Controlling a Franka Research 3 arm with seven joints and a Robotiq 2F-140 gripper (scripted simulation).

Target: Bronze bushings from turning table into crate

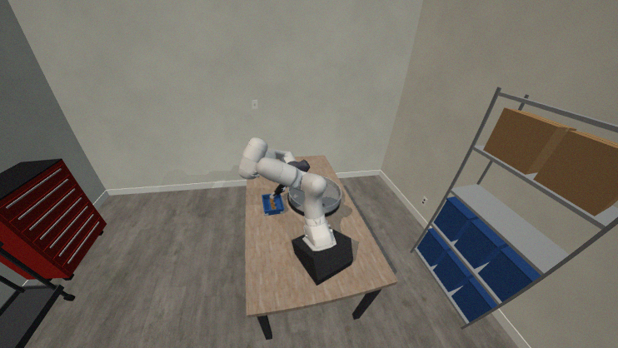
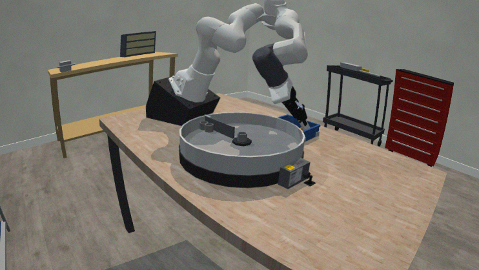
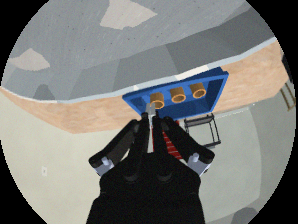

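Note:
The blue crate (image 1: 265,206) (image 2: 314,128) (image 3: 214,95) stands on the bench beside the turning table (image 1: 336,201) (image 2: 234,157) (image 3: 150,50). Three bronze bushings stand in a row in the crate in the wrist view: left (image 3: 158,99), middle (image 3: 178,94) and right (image 3: 198,90). My gripper (image 1: 273,196) (image 2: 304,123) (image 3: 151,108) reaches down into the crate, its fingers pinched together on the rim of the left bronze bushing. Two steel bushings (image 2: 203,124) (image 2: 209,127) stand on the turning table by its grey divider bar (image 2: 219,125).
A hub (image 2: 241,137) sits at the turning table's centre. A grey control box (image 2: 293,172) is at its front edge. The robot's black base (image 1: 324,256) (image 2: 174,105) stands on the wooden bench (image 1: 276,276) (image 2: 335,207). A red tool chest (image 2: 419,114) and a black cart (image 2: 355,97) stand beyond.

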